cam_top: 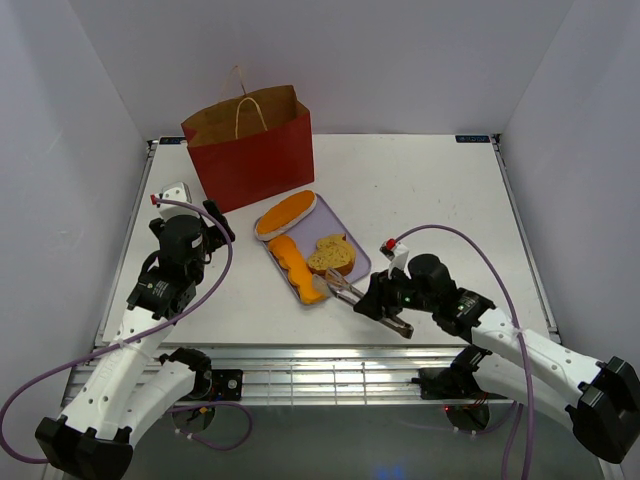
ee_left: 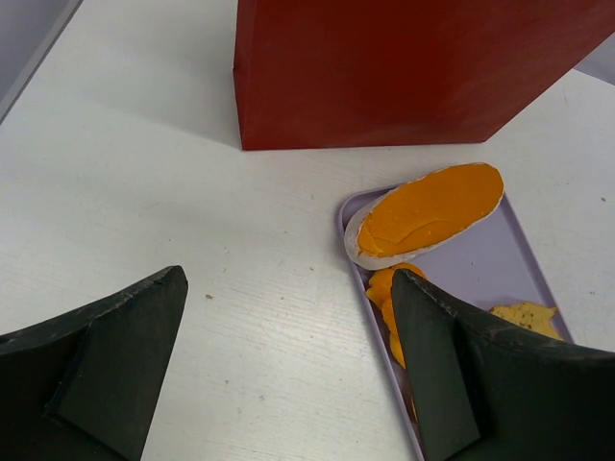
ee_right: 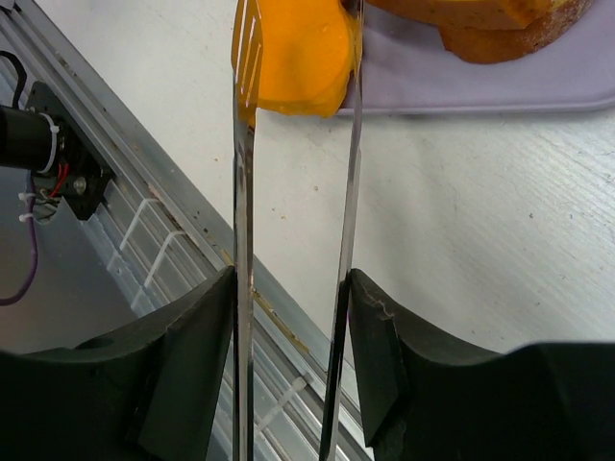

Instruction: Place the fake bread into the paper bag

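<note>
The red paper bag (cam_top: 250,145) stands upright at the back left; its side shows in the left wrist view (ee_left: 413,67). Fake bread lies on a lavender tray (cam_top: 345,235): an orange oval loaf (cam_top: 286,215) (ee_left: 428,211), an orange ridged piece (cam_top: 297,268) (ee_right: 298,58) and a brown-crusted slice (cam_top: 331,255) (ee_right: 480,19). My right gripper (cam_top: 385,300) (ee_right: 293,288) is shut on metal tongs (cam_top: 345,293) (ee_right: 248,144), whose tips straddle the near end of the ridged piece. My left gripper (cam_top: 213,222) (ee_left: 288,317) is open and empty over the table, left of the tray.
The table's front edge and metal rail (ee_right: 144,240) lie just below the tongs. White walls enclose the table on three sides.
</note>
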Controlling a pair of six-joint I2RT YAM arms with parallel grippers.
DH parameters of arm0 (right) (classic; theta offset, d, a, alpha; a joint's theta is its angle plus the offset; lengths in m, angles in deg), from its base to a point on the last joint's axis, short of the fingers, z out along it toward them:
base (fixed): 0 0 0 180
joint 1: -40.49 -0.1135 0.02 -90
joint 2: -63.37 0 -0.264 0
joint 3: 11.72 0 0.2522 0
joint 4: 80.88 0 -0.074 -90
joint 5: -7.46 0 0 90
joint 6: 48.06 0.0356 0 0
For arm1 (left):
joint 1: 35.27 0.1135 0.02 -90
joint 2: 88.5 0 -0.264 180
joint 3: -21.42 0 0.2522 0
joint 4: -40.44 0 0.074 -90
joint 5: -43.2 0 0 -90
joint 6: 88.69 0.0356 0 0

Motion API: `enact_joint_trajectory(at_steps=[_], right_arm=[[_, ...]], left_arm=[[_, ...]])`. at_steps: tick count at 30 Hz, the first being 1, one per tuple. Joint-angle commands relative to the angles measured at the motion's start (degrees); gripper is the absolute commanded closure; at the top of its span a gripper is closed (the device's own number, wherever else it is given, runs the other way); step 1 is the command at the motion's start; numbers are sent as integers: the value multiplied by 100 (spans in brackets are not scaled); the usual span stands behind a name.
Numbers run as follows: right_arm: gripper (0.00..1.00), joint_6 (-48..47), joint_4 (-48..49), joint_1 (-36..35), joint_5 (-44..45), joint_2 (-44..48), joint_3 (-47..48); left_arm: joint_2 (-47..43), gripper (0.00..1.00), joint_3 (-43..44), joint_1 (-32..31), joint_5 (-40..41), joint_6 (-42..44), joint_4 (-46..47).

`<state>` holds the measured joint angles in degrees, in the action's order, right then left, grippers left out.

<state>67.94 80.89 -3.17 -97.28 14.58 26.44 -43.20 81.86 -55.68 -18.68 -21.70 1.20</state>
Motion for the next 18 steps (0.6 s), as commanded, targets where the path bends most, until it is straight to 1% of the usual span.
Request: enact_joint_trajectory(at_steps=[1, 7, 9, 18], right_arm=[[45, 124, 210, -55, -11, 90, -32], [45, 318, 377, -73, -55, -86, -234], [45, 397, 605, -73, -64, -139, -278], [46, 625, 895, -81, -72, -376, -331]], left_arm=[[-12, 2, 184, 28, -78, -46, -28], [-3, 2, 193, 28, -87, -37, -28], [-39, 2, 193, 28, -87, -37, -28], [-65, 2, 193, 28, -78, -46, -28]])
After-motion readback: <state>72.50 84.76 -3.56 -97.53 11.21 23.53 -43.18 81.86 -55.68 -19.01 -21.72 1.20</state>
